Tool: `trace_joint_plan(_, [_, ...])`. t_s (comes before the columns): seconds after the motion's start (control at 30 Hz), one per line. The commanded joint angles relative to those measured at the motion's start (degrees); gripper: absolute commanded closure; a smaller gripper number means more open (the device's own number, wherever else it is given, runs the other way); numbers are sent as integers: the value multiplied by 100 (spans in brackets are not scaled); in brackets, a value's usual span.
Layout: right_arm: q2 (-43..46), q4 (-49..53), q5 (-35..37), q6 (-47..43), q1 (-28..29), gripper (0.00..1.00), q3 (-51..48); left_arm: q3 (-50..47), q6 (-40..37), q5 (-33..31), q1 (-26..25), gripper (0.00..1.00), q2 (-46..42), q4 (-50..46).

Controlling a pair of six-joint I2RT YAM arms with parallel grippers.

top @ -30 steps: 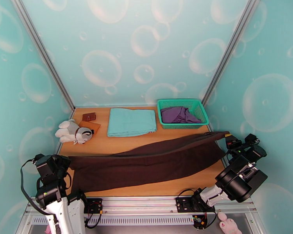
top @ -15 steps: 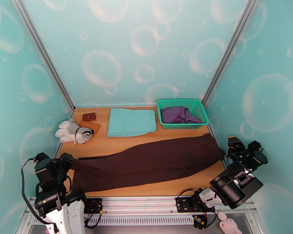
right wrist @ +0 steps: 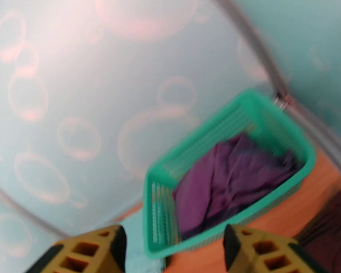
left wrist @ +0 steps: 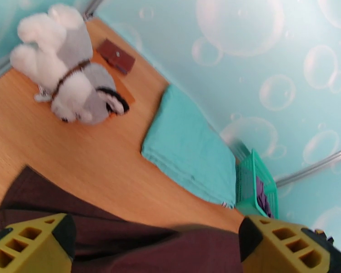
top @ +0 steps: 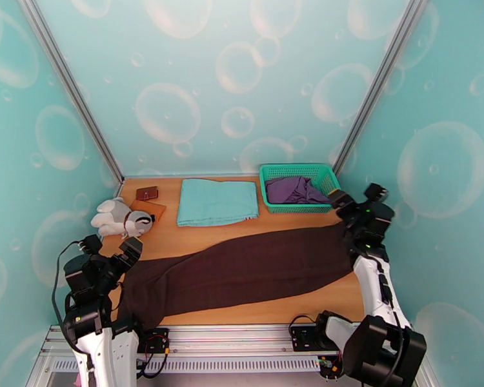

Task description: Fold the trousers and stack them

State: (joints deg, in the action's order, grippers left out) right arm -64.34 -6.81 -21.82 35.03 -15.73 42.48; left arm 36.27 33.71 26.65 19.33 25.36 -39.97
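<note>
Trousers (top: 242, 269) lying flat along near half of bench (top: 177, 243), left edge to right edge. Left gripper (left wrist: 154, 242) hovering above left end, jaws standing wide, empty. Right gripper (right wrist: 173, 251) facing basket (right wrist: 157, 210), jaws apart, empty.

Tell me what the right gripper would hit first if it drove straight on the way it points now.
Probably the green basket: in the right wrist view the right gripper aims at its near wall, with the purple garment inside. Depth is hard to judge.
</note>
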Motion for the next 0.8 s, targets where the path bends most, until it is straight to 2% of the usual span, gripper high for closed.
trace_joint_plan(0.0, [-282, 871, 996, -525, 1073, 40, -339, 12, 253, -9, -480, 1, -55, 480])
trace_joint_plan(0.07, [-520, 1087, 1247, -614, 1672, 41, -333, -82, 405, -388, -1105, 1, 194, 536])
trace_joint_plan(0.13, [-796, 1155, 1285, -634, 2203, 41, -394, -233, 706, -1152, -2162, 1, 539, 697])
trace_joint_plan(0.2, [-1034, 1106, 1239, -536, 2696, 42, -503, -315, 1055, -2401, -3638, 1, 1131, 870])
trace_joint_plan(0.27, [-1131, 781, 1129, -348, 2981, 41, -723, -159, 1426, -3705, -4864, 1, 1878, 694])
trace_joint_plan(0.3, [-1169, 692, 1046, -258, 3053, 42, -804, -17, 1657, -4222, -5312, 1, 2306, 493])
trace_joint_plan(0.33, [-1185, 634, 1011, -203, 3119, 42, -872, 81, 1842, -4538, -5513, 1, 2613, 276])
trace_joint_plan(0.4, [-1252, 583, 985, -121, 3238, 42, -994, 48, 2287, -4844, -5656, 1, 3072, 185])
trace_joint_plan(0.5, [-1431, 533, 855, -66, 3362, 43, -1141, -198, 2808, -4847, -5555, 1, 3515, 252])
trace_joint_plan(0.6, [-1621, 818, 1035, -135, 3490, 43, -1104, -658, 3181, -4840, -5520, 1, 3392, 599])
trace_joint_plan(0.7, [-1838, 1020, 1155, -214, 3465, 42, -1089, -997, 3581, -4678, -5067, 1, 3261, 449])
trace_joint_plan(0.77, [-1917, 1005, 1202, -222, 3417, 42, -1143, -1143, 3666, -4810, -4834, 1, 3155, 298])
